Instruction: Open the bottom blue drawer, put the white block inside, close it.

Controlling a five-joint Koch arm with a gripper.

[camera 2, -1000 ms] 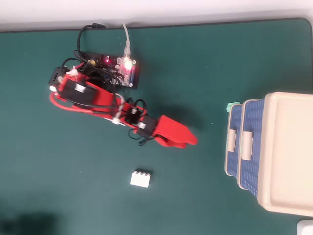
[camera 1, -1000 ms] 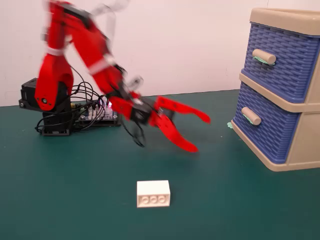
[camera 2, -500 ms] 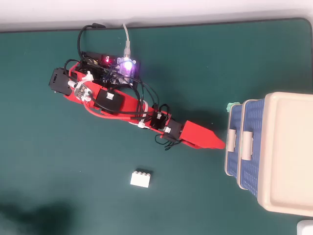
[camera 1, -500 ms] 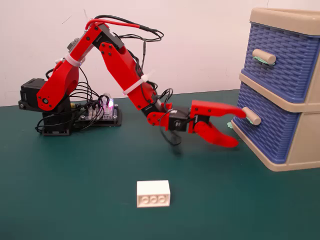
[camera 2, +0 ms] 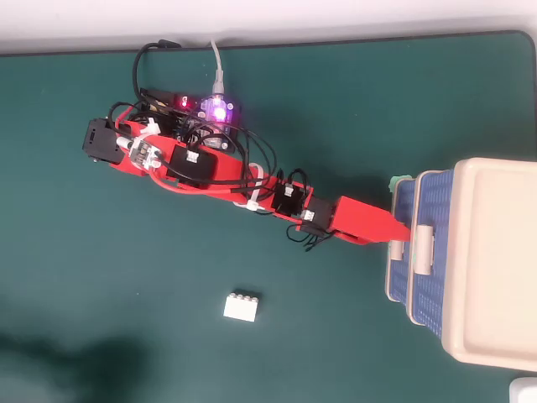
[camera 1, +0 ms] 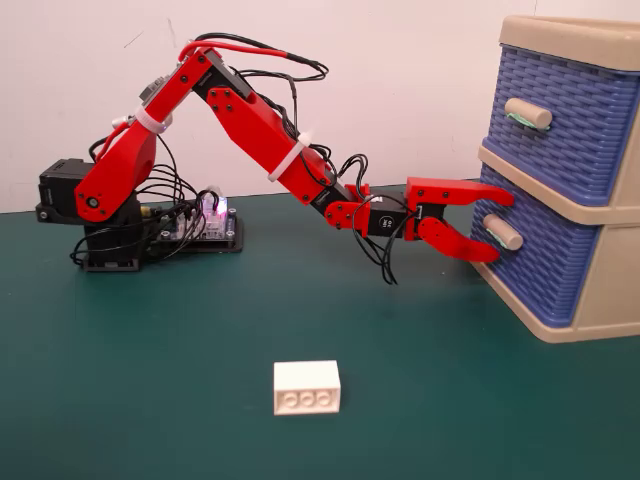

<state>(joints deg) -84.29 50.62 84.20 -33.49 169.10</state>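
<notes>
Even, bright, diffuse light in both views; no hard glare. Fixed view sharp throughout: arm (camera 1: 250,120), cabinet weave (camera 1: 560,100) and white block (camera 1: 307,387) all crisp, no motion blur. Only soft, faint shadows on the green mat (camera 1: 150,380) under the arm and the block. Overhead view slightly softer; a dark, diffuse shadow patch lies at the mat's bottom-left corner (camera 2: 59,374). Controller board LED (camera 2: 220,107) blooms purple-white, slightly overexposed. White wall (camera 1: 400,80) evenly lit, no hotspots
</notes>
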